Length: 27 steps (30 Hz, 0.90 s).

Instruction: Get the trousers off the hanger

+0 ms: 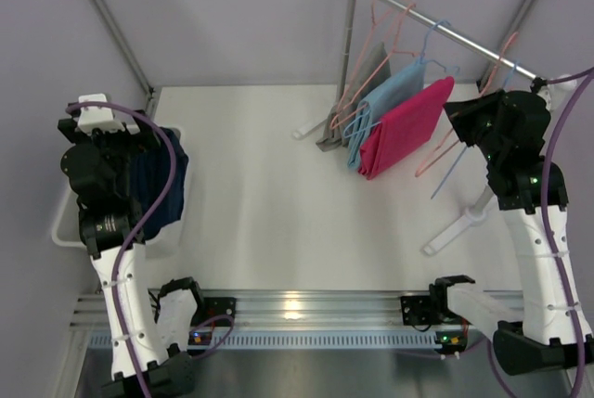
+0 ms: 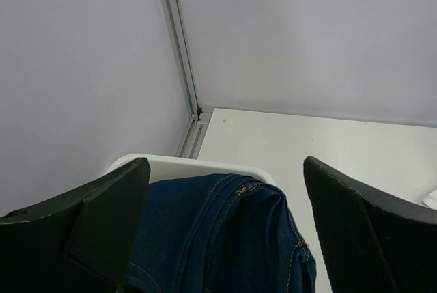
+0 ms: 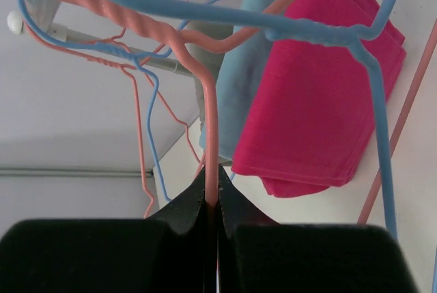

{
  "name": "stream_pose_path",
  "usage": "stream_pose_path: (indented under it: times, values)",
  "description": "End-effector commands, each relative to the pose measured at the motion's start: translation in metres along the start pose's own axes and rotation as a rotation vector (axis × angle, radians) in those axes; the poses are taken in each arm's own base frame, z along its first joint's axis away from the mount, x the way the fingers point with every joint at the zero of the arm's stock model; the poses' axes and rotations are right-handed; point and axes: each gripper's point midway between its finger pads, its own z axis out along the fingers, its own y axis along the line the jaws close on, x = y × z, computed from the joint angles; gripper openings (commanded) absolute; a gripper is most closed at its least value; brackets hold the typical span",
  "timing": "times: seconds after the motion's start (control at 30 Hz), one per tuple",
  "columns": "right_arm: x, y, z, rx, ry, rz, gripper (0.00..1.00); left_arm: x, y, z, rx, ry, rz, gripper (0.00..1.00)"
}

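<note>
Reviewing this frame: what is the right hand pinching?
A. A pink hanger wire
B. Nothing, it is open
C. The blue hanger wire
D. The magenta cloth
A: in the right wrist view the right hand is closed on the pink hanger wire, while the magenta trousers hang beyond it, clear of the fingers.

I see my right gripper (image 3: pixel 212 204) pinched on a pink hanger (image 3: pixel 210 129); magenta trousers (image 3: pixel 321 95) hang beyond it, beside light-blue cloth (image 3: pixel 239 88).
</note>
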Motion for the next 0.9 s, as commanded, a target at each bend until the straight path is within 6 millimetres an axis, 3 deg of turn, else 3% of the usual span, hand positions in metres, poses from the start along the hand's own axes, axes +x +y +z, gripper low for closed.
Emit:
stream_pose_path:
  times: [0.0, 0.37, 0.47, 0.6, 0.7, 0.87]
  values:
    - [-0.019, 0.012, 0.005, -0.064, -0.042, 0.055, 0.00, -0.026, -0.001, 0.002, 0.015, -0.081, 0.006, 0.99]
    - [0.009, 0.001, 0.000, -0.119, 0.055, 0.032, 0.04, -0.019, -0.002, 0.005, 0.019, -0.066, 0.005, 0.99]
    - [0.013, 0.000, -0.007, -0.134, 0.070, 0.021, 0.37, -0.019, -0.002, 0.005, 0.017, -0.065, 0.002, 0.99]
    - [0.018, 0.008, -0.022, -0.194, 0.097, -0.007, 0.68, -0.022, -0.003, 0.003, 0.020, -0.071, -0.005, 0.99]
    - [0.024, 0.007, -0.032, -0.211, 0.124, -0.036, 0.81, -0.024, -0.004, 0.001, 0.025, -0.075, -0.011, 0.99]
    - [0.026, 0.004, -0.063, -0.252, 0.113, -0.122, 0.91, -0.026, -0.007, -0.002, 0.036, -0.080, -0.024, 0.99]
